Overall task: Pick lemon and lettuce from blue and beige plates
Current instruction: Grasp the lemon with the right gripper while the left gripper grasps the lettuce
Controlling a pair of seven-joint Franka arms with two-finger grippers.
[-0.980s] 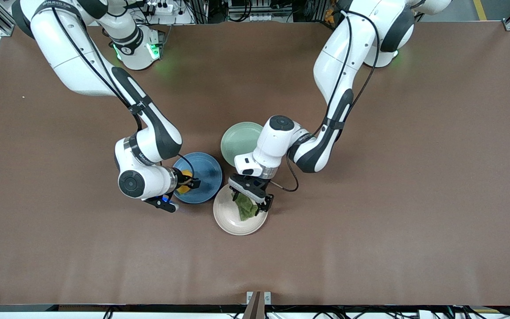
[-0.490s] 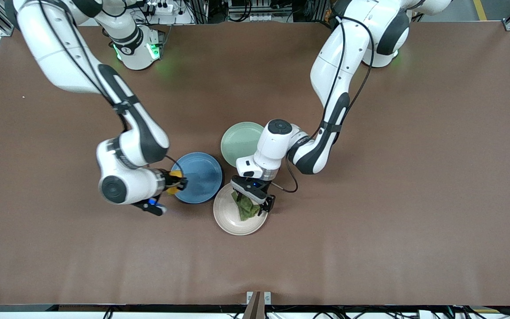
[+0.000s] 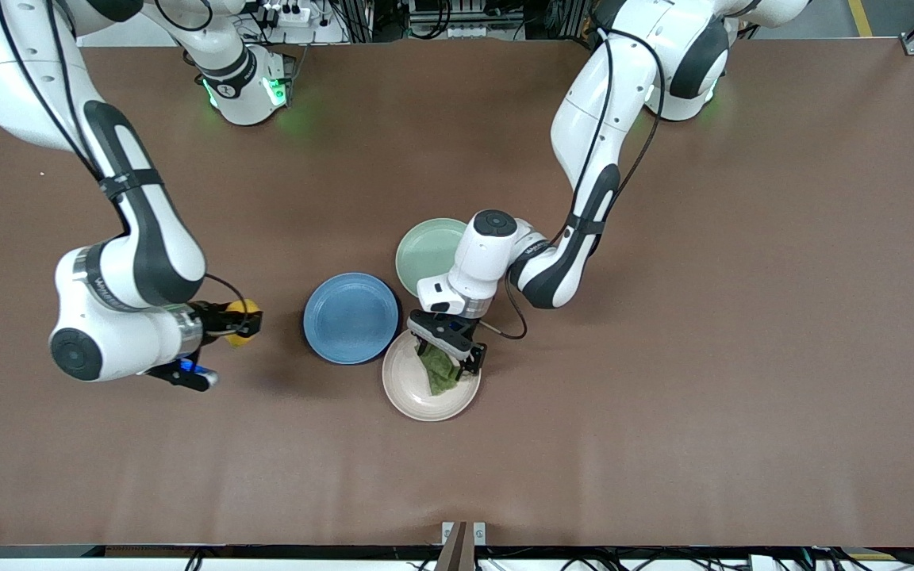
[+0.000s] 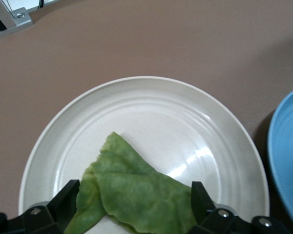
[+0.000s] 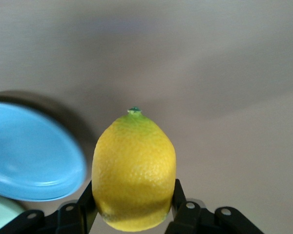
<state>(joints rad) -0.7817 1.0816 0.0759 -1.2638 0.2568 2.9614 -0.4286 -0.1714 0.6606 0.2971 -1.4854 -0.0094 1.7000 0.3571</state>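
Yellow lemon [image 5: 134, 171] clenched in right end effector [image 3: 244, 321] over table, green stem tip only in wrist view, left end effector [image 4: 132, 204] spread astride lettuce [image 4: 136, 195]

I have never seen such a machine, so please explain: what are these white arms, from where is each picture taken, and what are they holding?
These are two robot arms at a brown table, each ending in a two-finger gripper. One picture looks down from a high camera facing them; the other two come from cameras on the wrists. The right gripper holds a lemon in the air over bare table, beside the blue plate. The left gripper is down at the beige plate, its fingers on either side of a lettuce leaf. A green plate lies farther from the high camera.
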